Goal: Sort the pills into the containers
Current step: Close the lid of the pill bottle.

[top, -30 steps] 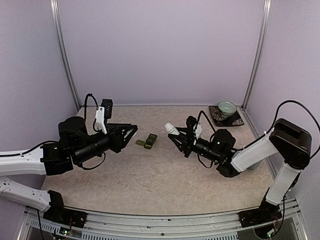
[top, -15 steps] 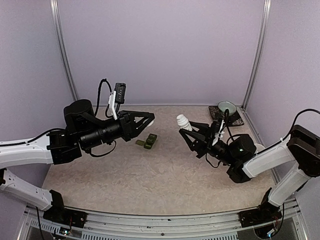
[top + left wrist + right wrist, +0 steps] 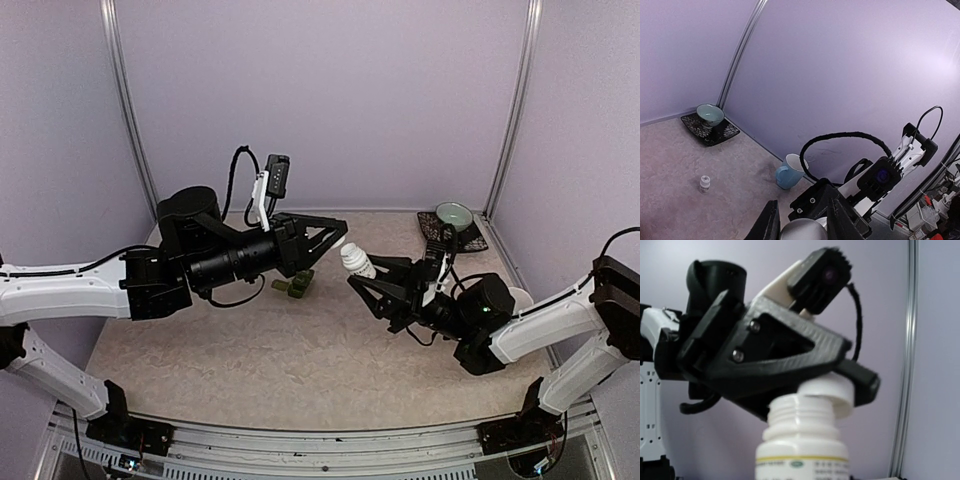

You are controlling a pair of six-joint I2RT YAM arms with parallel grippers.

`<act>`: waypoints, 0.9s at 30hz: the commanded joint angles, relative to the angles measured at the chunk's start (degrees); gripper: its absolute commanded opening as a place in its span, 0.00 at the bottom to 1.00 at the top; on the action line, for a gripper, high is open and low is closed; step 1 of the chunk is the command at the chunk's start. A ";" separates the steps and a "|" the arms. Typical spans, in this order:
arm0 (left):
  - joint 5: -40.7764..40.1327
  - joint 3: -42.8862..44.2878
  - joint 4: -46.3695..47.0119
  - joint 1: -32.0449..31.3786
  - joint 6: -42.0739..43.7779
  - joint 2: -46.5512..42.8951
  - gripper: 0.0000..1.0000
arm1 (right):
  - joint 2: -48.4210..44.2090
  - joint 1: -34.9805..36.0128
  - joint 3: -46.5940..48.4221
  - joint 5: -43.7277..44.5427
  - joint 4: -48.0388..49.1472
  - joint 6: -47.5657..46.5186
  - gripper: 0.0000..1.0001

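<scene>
The green containers [image 3: 298, 287] lie on the table [image 3: 250, 350], partly hidden by the left gripper [image 3: 341, 238]; what is in them cannot be made out. That gripper is clamped on the white cap [image 3: 827, 390] at the neck of a bottle [image 3: 802, 445]. The right gripper [image 3: 368, 282] grips the bottle, raised off the table.

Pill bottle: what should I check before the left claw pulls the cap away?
1. Grip of right claw on pill bottle: ok.
2. Grip of left claw on white cap: ok.
3. Cap free of the neck threads: cannot tell; threads show below it.
4. Bottle upright: not ok; it leans toward the left arm.
5. Lids of green pill organizer open: cannot tell; the left arm partly hides it.
</scene>
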 commanded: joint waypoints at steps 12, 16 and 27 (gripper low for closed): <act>0.79 2.91 3.11 -2.58 0.05 2.73 0.18 | -1.62 0.94 2.41 2.20 -4.37 -2.04 0.02; 0.31 2.31 3.36 -2.64 0.12 2.80 0.18 | -2.20 0.95 2.31 2.20 -4.55 -2.13 0.02; -4.58 1.35 0.96 -3.08 2.79 1.18 0.18 | -4.50 1.02 2.17 3.04 -7.31 -3.15 0.02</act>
